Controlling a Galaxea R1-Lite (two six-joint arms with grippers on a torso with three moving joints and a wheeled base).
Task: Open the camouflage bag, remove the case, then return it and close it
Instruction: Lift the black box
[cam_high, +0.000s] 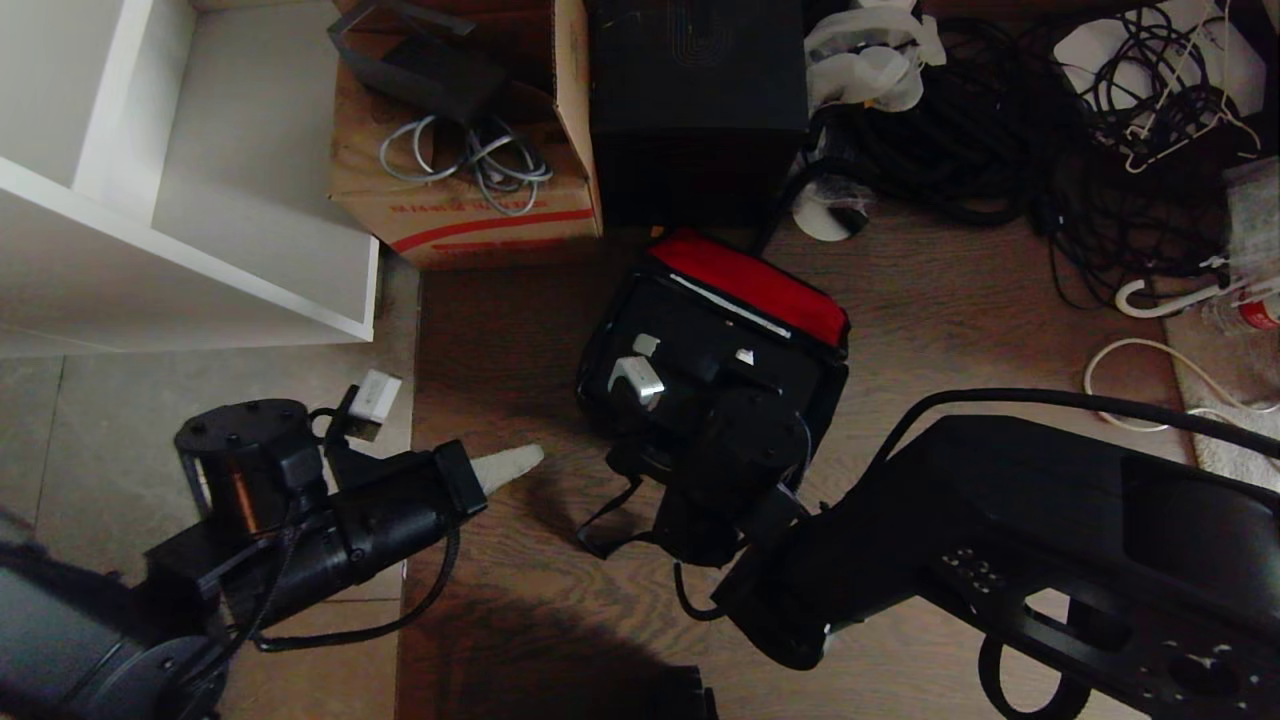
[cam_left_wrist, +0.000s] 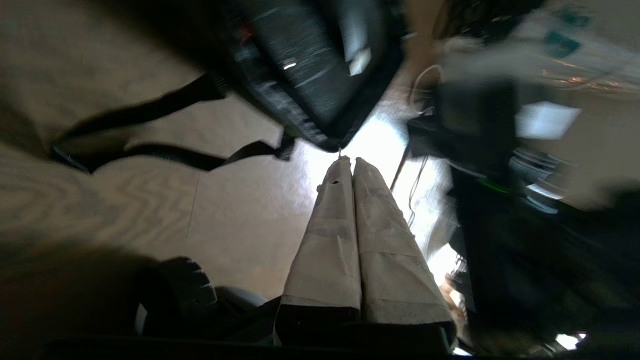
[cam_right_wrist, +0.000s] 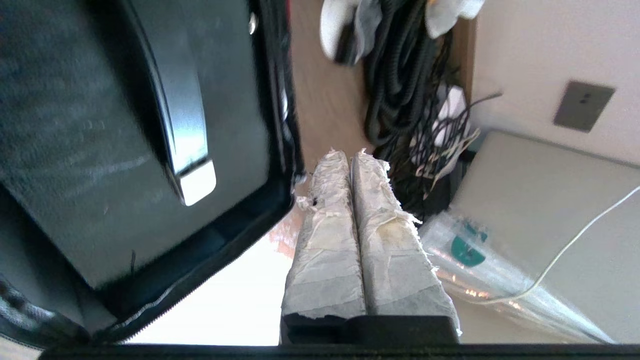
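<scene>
The camouflage bag (cam_high: 597, 352) lies open on the wood floor, its red lid lining (cam_high: 760, 285) folded back at the far side. Inside sits the black case (cam_high: 690, 335), one silver end of its handle (cam_high: 636, 381) showing. My right arm (cam_high: 1000, 520) reaches over the bag's near side and hides its own fingers there. In the right wrist view my right gripper (cam_right_wrist: 350, 155) is shut and empty, just outside the bag's zipper rim (cam_right_wrist: 200, 260), beside the case handle (cam_right_wrist: 185, 125). My left gripper (cam_high: 510, 465) is shut and empty, left of the bag, near its black strap (cam_left_wrist: 150, 147).
A cardboard box with a red stripe (cam_high: 470, 215) and a taller black box (cam_high: 697, 100) stand behind the bag. A white shelf unit (cam_high: 180, 200) is at the left. Tangled cables (cam_high: 1000, 130) and a white cord (cam_high: 1130, 360) lie to the right, with a plastic bottle (cam_right_wrist: 500, 280).
</scene>
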